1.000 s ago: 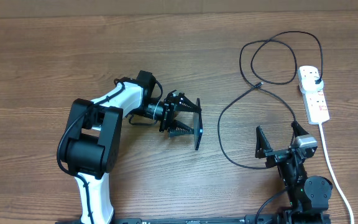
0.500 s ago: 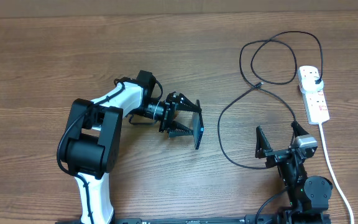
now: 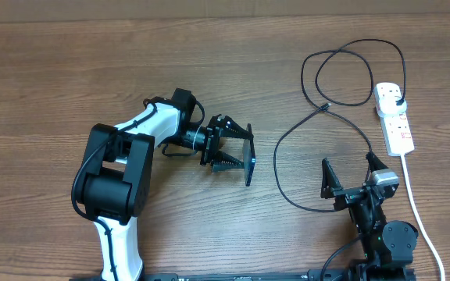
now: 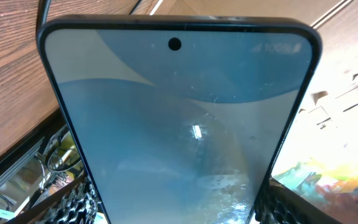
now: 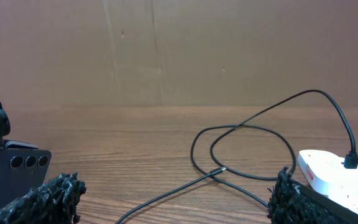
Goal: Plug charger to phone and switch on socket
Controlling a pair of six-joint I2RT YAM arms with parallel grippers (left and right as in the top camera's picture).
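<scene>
While the left gripper (image 3: 243,150) grasps the phone (image 3: 249,165) by its long sides, it holds the phone on edge over the middle of the surface (image 3: 69,70). From overhead the phone shows only as a thin dark slab. In the left wrist view its lit blue-grey screen (image 4: 179,124) fills the frame, with the camera hole near the far end. The toothed fingers (image 4: 73,202) press against both lower edges.

The right gripper (image 3: 348,168) is spread wide and holds nothing. It hovers well above the near right of the surface, well apart from the phone. Its wrist view shows both black fingers (image 5: 48,199) at the bottom corners with wood and the black cable between them. The phone's dark back and its row of lenses (image 5: 17,163) show at the far left.

The charger (image 3: 287,140) lies in loose loops on the surface ahead of the right gripper, and its connector tip (image 3: 324,104) rests free on the wood. Its black plug (image 3: 397,100) sits in the socket (image 3: 395,125), which lies flat near the right edge. A white cord (image 3: 424,222) trails from the socket toward the near side.
</scene>
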